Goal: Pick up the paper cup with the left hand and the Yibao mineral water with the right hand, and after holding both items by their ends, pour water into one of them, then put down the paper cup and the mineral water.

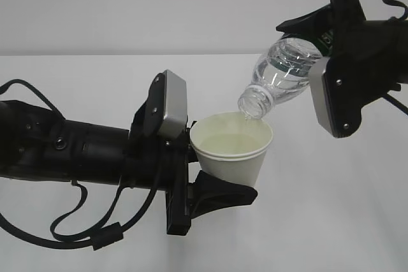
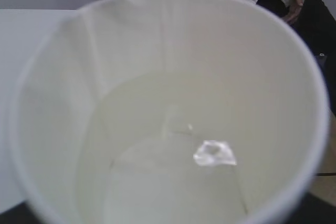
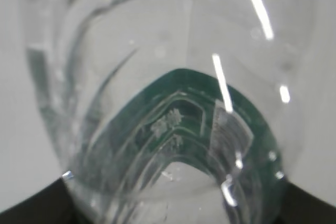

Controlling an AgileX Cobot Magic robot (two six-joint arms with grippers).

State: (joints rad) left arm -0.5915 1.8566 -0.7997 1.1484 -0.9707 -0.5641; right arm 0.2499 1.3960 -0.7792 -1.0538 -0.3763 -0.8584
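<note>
Mid-pour above the white table (image 1: 76, 68): at left, the left gripper (image 1: 213, 179) clasps the cup (image 1: 233, 151) low on its wall, holding it upright and clear of the table, roughly over the middle of the surface. The left wrist view looks at a slant into the cup, where pale water already covers the bottom and a thin stream falls in just inside the rim nearest the bottle.

At right, the right gripper (image 1: 319, 36) is clenched on the bottle (image 1: 280, 71) at its base end, by the green label, with the bottle tilted neck-down and its open mouth just above the cup's rim, apparently not touching it. Some water remains in the bottle's body.

Pouring well from here looks to be a matter of steadiness. The cup should stay level and still, since its soft paper wall will buckle if squeezed harder as it fills. The bottle's tilt is best deepened slowly so the stream stays thin and lands inside the rim rather than running down the neck. How full the cup is cannot be judged closely from the blurred wrist view, so stopping early seems safer.
</note>
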